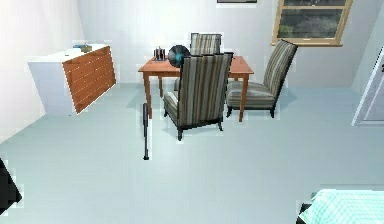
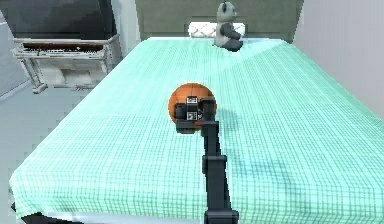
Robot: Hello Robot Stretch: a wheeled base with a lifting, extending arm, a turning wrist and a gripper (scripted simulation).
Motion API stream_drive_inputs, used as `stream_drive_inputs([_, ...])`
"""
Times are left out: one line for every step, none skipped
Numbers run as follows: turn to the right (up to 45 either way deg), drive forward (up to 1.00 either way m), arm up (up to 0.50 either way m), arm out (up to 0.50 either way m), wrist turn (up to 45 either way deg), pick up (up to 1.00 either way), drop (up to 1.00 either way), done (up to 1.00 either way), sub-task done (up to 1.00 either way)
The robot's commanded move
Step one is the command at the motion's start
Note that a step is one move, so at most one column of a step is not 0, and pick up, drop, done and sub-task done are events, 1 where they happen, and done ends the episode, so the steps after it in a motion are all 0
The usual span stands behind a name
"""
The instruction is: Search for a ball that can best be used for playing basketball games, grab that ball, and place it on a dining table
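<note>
Arm side view puts the ball (image 2: 182, 95) on the bed (image 2: 300, 130) at my claw (image 2: 186, 119), whose state and hold I cannot tell, so I should centre on it before lifting straight up.

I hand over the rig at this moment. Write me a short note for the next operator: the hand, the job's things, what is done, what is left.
Hand: at the far end of the arm, at the orange basketball. I cannot tell whether it holds anything.
Things: the basketball lies on the green bed. The dining table stands ahead across the room, with striped chairs around it.
Done: ball found, arm out at it.
Left: make sure of the grasp, lift the ball, drive to the table, put it down there.
</note>
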Motion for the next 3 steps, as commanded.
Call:
stream_drive_inputs([0.0,0.0,0.1,0.0,0.0,0.0,0.0,0.0,0.0])
stream_drive_inputs([0.0,0.0,0.1,0.0,0.0,0.0,0.0,0.0,0.0])
stream_drive_inputs([0.0,0.0,0.0,0.0,-45.0,0.0,0.0,0.0,0.0])
